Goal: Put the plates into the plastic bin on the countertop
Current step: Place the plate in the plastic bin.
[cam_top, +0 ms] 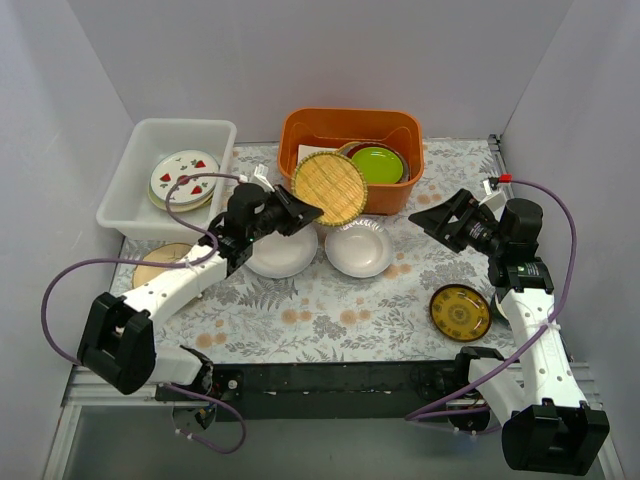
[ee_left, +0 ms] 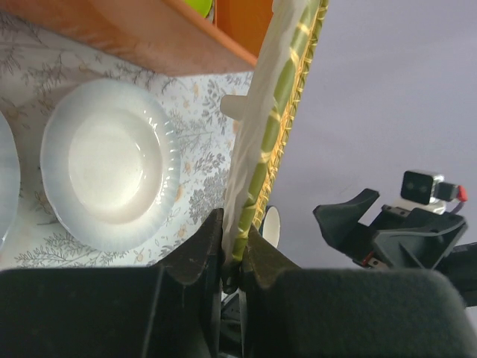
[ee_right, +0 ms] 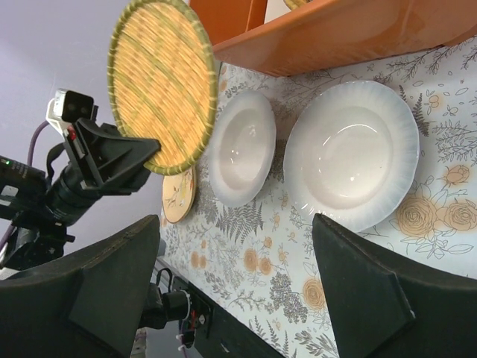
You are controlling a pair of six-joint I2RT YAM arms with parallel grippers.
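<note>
Between tight left jaws, yellow woven plate (cam_top: 329, 187); right jaws wide.

The yellow plate (cam_top: 329, 187) looks rough and woven, the white plates (cam_top: 358, 250) glossy.

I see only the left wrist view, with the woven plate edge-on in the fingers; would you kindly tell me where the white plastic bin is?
Observer: The plastic bin stands at the far left of the countertop, left of the orange tub and of your yellow woven plate.
Operator: Thank you. Is anything in it?
Observer: Yes, a red-fruit-patterned plate lies inside, atop another plate.
Operator: What lies over on the right side?
Observer: A dark brown-gold plate lies flat beside the right arm.
</note>
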